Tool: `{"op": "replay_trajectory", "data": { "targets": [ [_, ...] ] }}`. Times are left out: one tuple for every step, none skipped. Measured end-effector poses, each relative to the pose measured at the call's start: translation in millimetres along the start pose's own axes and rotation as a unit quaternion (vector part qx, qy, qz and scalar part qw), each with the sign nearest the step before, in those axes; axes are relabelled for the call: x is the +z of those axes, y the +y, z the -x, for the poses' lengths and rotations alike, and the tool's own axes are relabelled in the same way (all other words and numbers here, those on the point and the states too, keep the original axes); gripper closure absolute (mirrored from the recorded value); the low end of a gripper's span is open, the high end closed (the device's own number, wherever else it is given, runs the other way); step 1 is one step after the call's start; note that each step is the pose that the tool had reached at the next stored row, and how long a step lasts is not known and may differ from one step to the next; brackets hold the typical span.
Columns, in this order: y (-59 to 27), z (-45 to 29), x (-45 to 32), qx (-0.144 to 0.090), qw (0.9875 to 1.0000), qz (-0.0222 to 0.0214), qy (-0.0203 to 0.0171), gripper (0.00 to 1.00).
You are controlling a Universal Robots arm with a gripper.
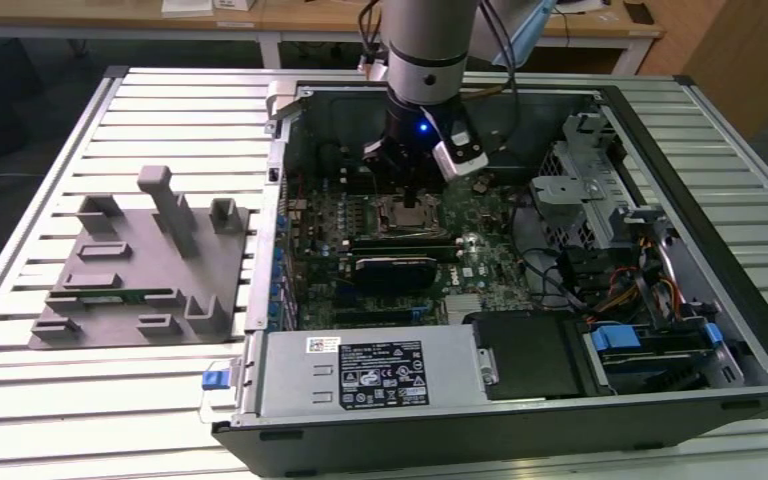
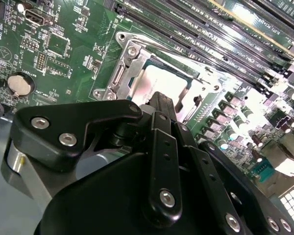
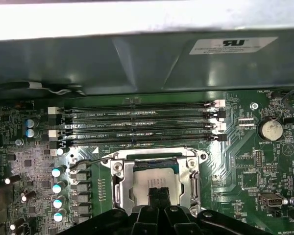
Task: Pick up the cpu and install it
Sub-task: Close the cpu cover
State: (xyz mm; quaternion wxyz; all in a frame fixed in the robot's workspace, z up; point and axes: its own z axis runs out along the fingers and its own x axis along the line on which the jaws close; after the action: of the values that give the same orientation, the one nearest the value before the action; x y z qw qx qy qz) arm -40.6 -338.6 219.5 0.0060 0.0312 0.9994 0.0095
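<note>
Since its fingers look pressed together into one narrow tip, much narrower than the chip, the gripper appears to pinch nothing. That tip points straight down at the near part of the cpu, and I cannot tell whether it touches the plate or hangs just above it. The cpu lies flat and square inside the socket frame with its silver top up, so I judge it already seated. The upright approach would keep any contact even across the plate. Beyond the socket, in the first wrist view, the memory slots run side by side, and behind them rises the case wall. In the exterior view the computer case lies open on its side on the slatted table, which lets the arm reach the motherboard from above. A grey fixture tray sits well apart, toward the exterior view's left.
</note>
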Motion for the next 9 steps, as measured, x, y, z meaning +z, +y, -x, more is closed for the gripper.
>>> {"op": "replay_trajectory", "data": {
  "targets": [
    [-0.1,-0.9,0.1,0.0,1.0,0.0,0.0,0.89],
    [-0.1,-1.7,0.1,0.0,1.0,0.0,0.0,0.89],
    [-0.2,-2.6,0.2,0.0,1.0,0.0,0.0,0.89],
    [-0.2,-3.7,0.3,0.0,1.0,0.0,0.0,0.89],
    [-0.3,-5.0,0.5,0.0,1.0,0.0,0.0,0.89],
    [-0.4,-6.4,0.7,0.0,1.0,0.0,0.0,0.89],
    [-0.5,-7.7,0.9,0.0,1.0,0.0,0.0,0.89],
    [-0.6,-8.5,1.3,0.0,1.0,0.0,0.0,0.89],
    [-0.6,-9.2,2.0,0.0,1.0,0.0,0.0,0.89]
  ]
}}
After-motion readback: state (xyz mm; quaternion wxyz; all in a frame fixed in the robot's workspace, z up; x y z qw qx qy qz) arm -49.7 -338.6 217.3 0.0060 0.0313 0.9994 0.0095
